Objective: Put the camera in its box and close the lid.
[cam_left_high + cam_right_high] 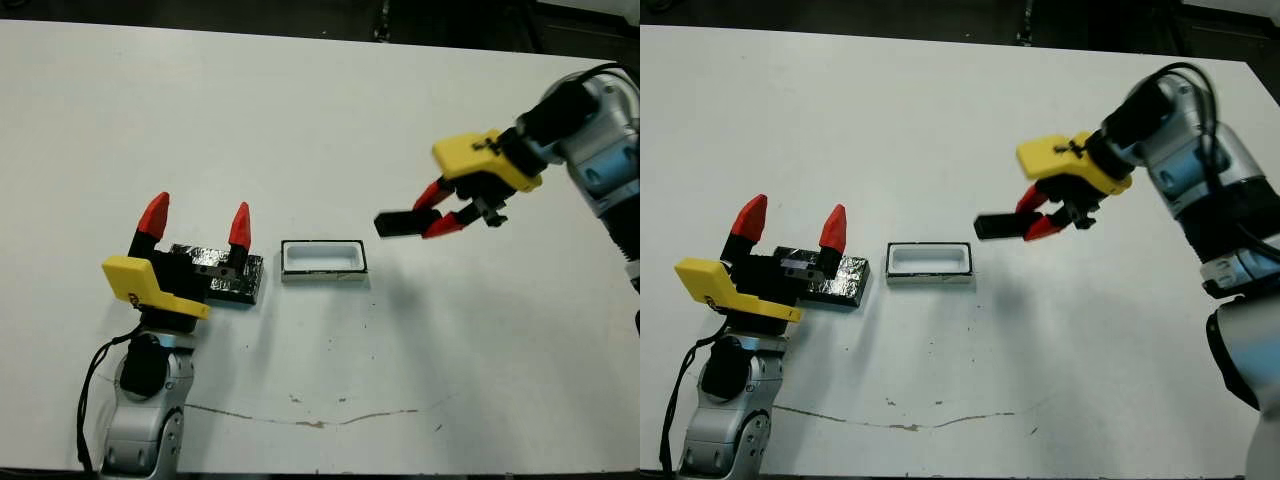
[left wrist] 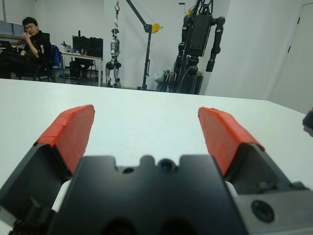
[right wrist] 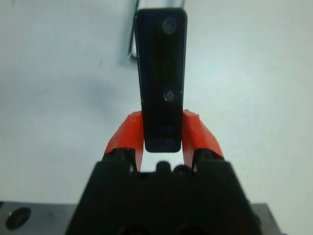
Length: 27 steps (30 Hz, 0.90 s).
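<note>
Right gripper [image 1: 436,212] clamps camera [image 1: 398,222] above table, beside box [image 1: 322,260] (uncovered).

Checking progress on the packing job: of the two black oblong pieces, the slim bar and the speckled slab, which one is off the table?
The slim bar, the camera, held in the air by the right gripper. The speckled lid lies flat by the left gripper.

One camera [image 1: 399,222], one box [image 1: 323,261], one lid [image 1: 236,275], two pincers
</note>
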Each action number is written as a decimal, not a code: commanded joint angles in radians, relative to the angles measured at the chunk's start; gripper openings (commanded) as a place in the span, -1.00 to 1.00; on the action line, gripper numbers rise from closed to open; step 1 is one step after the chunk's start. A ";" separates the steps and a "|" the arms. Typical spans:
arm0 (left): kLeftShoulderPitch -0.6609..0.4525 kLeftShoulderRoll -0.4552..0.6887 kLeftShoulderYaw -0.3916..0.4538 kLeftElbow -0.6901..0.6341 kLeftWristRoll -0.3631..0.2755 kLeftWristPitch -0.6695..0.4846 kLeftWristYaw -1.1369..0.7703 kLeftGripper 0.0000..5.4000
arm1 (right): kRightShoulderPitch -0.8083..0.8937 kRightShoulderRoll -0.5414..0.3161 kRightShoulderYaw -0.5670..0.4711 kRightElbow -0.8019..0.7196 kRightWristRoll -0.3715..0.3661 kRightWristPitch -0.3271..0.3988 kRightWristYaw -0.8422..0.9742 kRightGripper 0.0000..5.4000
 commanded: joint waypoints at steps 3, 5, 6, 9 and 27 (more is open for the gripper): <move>0.021 -0.003 -0.002 -0.002 -0.008 0.006 0.001 1.00 | 0.101 0.012 -0.082 -0.142 0.027 0.206 -0.100 -0.38; 0.020 -0.003 -0.003 -0.001 -0.010 0.007 0.000 1.00 | 0.132 0.021 -0.090 -0.215 0.022 0.274 -0.143 -0.38; 0.019 -0.003 -0.004 -0.001 -0.009 0.008 0.001 1.00 | 0.152 0.028 -0.096 -0.252 0.020 0.307 -0.172 -0.38; 0.019 -0.004 -0.006 -0.004 -0.004 0.008 0.005 1.00 | 0.202 0.056 -0.102 -0.342 0.033 0.408 -0.236 -0.38; 0.019 -0.014 -0.017 -0.002 0.008 0.003 0.015 1.00 | 0.141 0.177 0.031 -0.348 0.024 0.527 -0.262 -0.38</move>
